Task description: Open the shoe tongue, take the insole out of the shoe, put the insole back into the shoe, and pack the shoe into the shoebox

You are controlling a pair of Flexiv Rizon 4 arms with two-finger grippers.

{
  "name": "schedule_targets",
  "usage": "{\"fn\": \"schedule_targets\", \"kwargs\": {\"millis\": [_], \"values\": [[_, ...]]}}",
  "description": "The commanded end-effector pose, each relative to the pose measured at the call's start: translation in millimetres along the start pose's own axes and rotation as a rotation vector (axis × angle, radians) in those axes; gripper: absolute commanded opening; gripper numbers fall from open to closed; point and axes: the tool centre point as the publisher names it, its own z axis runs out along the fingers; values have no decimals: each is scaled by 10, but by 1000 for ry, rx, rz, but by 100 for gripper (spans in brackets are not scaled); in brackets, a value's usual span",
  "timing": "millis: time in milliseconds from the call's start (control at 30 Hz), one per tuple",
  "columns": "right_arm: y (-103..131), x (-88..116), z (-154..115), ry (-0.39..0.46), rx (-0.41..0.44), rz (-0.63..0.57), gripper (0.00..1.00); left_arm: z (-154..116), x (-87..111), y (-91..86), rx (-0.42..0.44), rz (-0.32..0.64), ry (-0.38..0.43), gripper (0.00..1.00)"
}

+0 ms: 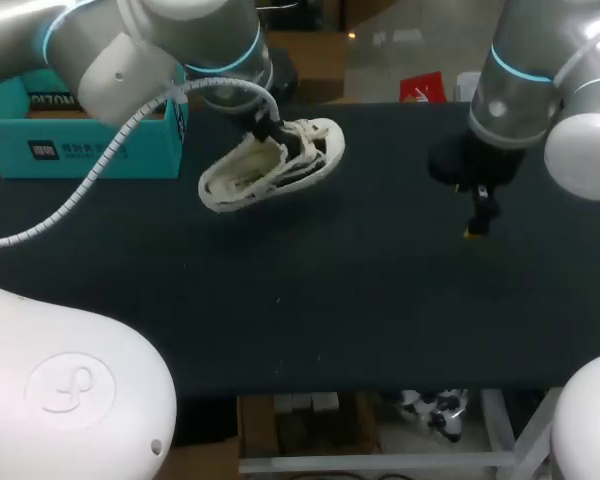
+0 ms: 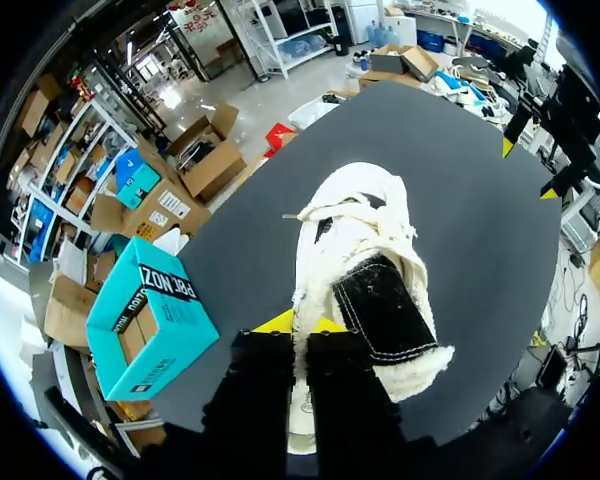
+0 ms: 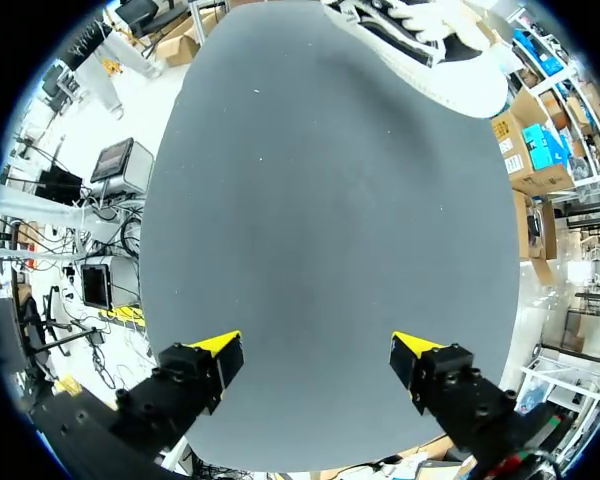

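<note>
**Shoe.** One white shoe [image 1: 270, 165] is held up over the far left-centre of the table [image 1: 330, 300]. It hangs tilted with the opening facing the camera. In the head view its long axis runs diagonally, one end near and to the left, the other end far and to the right. A black flap [image 2: 385, 305] stands out of the opening. I cannot tell whether it is the tongue or the insole. No separate insole is seen on the table.

**Left gripper.** The left gripper [image 2: 302, 323] is on the shoe. Its jaws are pressed almost together, pinching a thin white edge of the upper. The body of the shoe extends straight ahead of them, so the shoe's length follows the line of the fingers.

**Shoebox.** One teal shoebox [image 1: 80, 140] stands at the table's far left edge, just beside the shoe and on the left arm's side.

**Right gripper.** The right gripper [image 3: 315, 350] hangs above bare table, well apart from the shoe. Its jaws are spread and hold nothing. The shoe is far ahead of them.

**Judgement.** The left arm is the nearer to both shoe and box. The right arm must cross toward the shoe before it can work at the opening.

**Count.** One shoe, one shoebox, two grippers.
</note>
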Motion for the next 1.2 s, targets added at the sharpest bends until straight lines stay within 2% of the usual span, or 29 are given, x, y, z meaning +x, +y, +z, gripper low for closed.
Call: {"fn": "schedule_targets", "kwargs": {"millis": [33, 133, 233, 300, 433, 567, 867, 1067, 1200], "values": [[-3, 9, -1, -1, 2, -1, 100, -193, -601, 83, 79, 160, 14, 0], [-3, 9, -1, -1, 2, -1, 100, -303, -998, 50, 121, 231, -14, 0], [-3, 9, -1, -1, 2, -1, 100, -458, -1513, -12, 158, 289, -29, 0], [-3, 9, -1, -1, 2, -1, 100, -531, -1763, -24, 167, 327, -50, 0], [-3, 9, -1, -1, 2, -1, 100, -640, -2288, 17, 184, 403, -80, 0], [-3, 9, -1, -1, 2, -1, 100, -595, -2771, 103, 173, 462, -97, 0], [-3, 9, -1, -1, 2, -1, 100, -226, -3513, 339, 144, 475, -92, 0], [-3, 9, -1, -1, 2, -1, 100, 79, -3828, 443, 118, 471, -68, 0], [-3, 9, -1, -1, 2, -1, 100, 203, -3960, 527, 91, 477, -72, 0]]}}
